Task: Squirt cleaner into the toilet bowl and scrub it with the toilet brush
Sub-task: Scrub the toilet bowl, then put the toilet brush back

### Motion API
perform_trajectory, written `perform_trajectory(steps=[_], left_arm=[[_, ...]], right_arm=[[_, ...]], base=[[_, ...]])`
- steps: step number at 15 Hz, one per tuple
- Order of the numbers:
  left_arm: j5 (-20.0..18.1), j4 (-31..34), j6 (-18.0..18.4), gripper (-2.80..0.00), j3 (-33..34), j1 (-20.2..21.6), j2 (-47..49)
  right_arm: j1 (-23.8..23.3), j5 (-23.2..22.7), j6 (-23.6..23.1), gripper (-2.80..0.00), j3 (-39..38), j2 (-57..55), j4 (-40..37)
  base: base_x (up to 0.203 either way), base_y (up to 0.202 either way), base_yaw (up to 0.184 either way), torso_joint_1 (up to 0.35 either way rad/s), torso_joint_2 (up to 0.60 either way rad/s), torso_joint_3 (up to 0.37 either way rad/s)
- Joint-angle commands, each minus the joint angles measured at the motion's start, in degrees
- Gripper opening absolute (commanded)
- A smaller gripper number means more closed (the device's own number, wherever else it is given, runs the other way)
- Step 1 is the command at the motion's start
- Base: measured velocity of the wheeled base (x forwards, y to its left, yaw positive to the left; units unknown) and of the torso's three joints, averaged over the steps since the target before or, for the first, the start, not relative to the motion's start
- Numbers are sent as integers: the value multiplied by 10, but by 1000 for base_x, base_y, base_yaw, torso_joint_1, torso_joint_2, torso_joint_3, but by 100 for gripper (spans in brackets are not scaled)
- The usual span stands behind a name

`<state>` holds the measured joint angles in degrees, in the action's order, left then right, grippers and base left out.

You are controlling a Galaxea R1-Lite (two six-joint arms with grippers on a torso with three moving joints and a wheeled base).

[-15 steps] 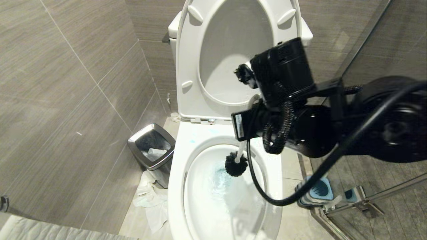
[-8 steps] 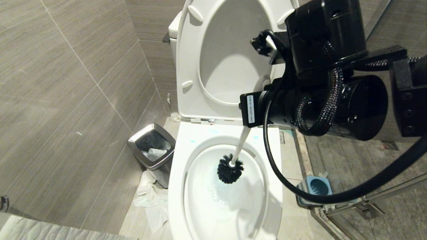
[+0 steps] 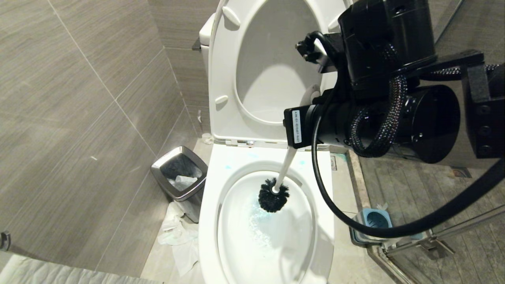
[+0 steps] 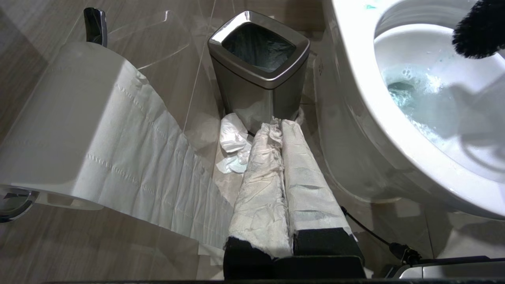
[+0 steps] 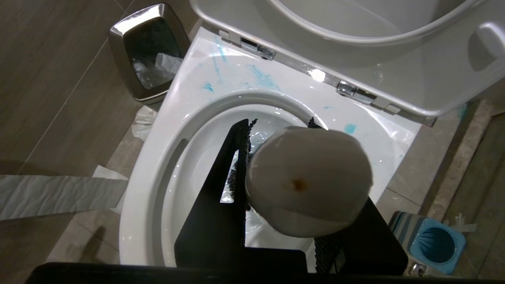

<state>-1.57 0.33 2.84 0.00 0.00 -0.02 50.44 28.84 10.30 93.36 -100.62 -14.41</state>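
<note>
The white toilet bowl stands open, with its seat and lid raised. My right gripper is shut on the toilet brush, whose rounded white handle end sticks out toward the wrist camera. The slim handle slants down to the black bristle head, which is at the back of the basin above blue-tinted water. Cleaner shows as pale blue smears on the rim behind the basin. My left gripper is parked low beside the toilet and is shut. Its fingers are wrapped in white tissue.
A silver steel bin stands left of the toilet, with crumpled paper on the floor beside it. The blue brush holder sits on the floor to the right, by a glass shower frame. A toilet paper roll hangs near my left gripper.
My right wrist has swung up and to the right in the head view, so more of the handle shows. The brush head has shifted slightly left and stays at the back of the basin.
</note>
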Motion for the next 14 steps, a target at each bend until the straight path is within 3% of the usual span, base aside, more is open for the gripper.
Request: perform_trajectory(steps=[1, 6, 14], left_arm=[[0, 0, 1, -280, 1, 0, 0], [0, 0, 1, -280, 1, 0, 0], [0, 0, 1, -280, 1, 0, 0]], right_arm=[[0, 4, -5, -280, 0, 9, -1], [-25, 1, -7, -280, 5, 59, -47], [-166, -15, -7, -280, 0, 91, -51]], base=[[0, 0, 0, 0, 0, 0], [0, 0, 0, 0, 0, 0], [0, 0, 0, 0, 0, 0]])
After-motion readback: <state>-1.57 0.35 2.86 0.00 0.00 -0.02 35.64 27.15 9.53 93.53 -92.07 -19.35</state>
